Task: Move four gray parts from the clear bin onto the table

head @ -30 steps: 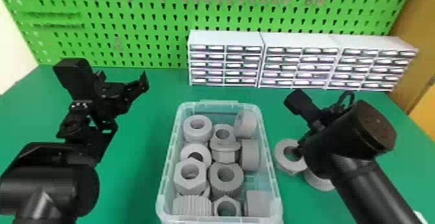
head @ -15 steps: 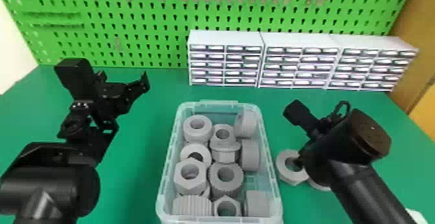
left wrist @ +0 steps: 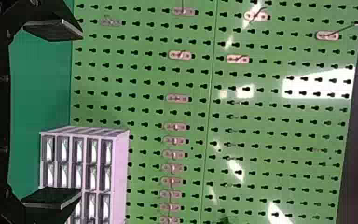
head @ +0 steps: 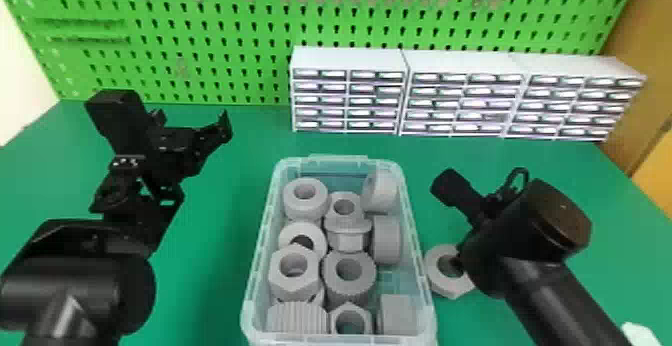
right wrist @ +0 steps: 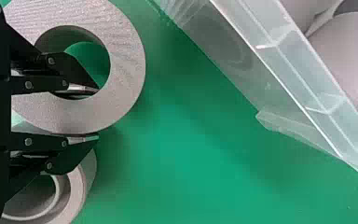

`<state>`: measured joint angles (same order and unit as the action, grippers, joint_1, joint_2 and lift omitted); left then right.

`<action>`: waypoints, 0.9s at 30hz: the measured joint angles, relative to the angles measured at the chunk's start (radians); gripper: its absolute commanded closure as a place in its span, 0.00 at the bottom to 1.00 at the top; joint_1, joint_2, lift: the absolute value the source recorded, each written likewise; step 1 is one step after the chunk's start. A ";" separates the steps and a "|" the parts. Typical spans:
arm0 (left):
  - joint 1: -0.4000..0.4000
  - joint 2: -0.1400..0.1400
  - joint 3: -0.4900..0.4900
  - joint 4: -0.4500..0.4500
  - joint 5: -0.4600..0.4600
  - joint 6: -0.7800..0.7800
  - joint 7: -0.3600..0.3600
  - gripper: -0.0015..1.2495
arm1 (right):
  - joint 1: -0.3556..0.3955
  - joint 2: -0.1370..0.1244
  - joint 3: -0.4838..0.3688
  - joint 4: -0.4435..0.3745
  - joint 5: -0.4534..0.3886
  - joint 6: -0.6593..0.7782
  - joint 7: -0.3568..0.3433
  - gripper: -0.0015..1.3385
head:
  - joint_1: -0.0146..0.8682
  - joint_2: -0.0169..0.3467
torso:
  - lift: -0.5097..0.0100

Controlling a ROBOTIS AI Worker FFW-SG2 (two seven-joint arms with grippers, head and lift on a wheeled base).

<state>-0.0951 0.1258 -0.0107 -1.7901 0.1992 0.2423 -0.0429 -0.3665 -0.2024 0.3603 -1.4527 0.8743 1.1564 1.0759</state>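
Right gripper [right wrist: 92,113] closed on the wall of a gray part [right wrist: 125,70]: one finger down the bore, one outside. Likely chosen because the wall is far narrower than the full ring. Part sits just beside the bin [head: 260,250], on its right, face fairly level, which should let it settle flat on the table [head: 200,295]. Whether it touches down yet, cannot tell. A second part [right wrist: 87,172] lies close by, partly hidden; set there, I judge, to keep the carry short. Risk: knocking it on release. Left gripper [left wrist: 78,113] wide apart, empty, raised left of the bin, presumably out of the way. More parts jumbled in the bin.
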 measured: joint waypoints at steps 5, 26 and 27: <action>0.000 0.000 0.000 0.000 0.000 0.000 0.000 0.09 | 0.003 0.000 0.004 0.010 -0.006 -0.004 -0.004 0.76 | 0.79 0.12 | 0.89; 0.002 0.000 0.001 0.000 0.000 0.002 0.000 0.09 | 0.002 -0.006 -0.006 0.013 -0.008 -0.003 -0.009 0.54 | 0.79 0.12 | 0.89; 0.002 0.000 0.001 0.000 0.000 0.003 0.000 0.09 | 0.001 -0.007 -0.006 0.013 -0.009 -0.003 -0.010 0.54 | 0.79 0.12 | 0.89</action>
<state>-0.0929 0.1258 -0.0094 -1.7901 0.1994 0.2455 -0.0429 -0.3655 -0.2092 0.3540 -1.4393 0.8658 1.1534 1.0658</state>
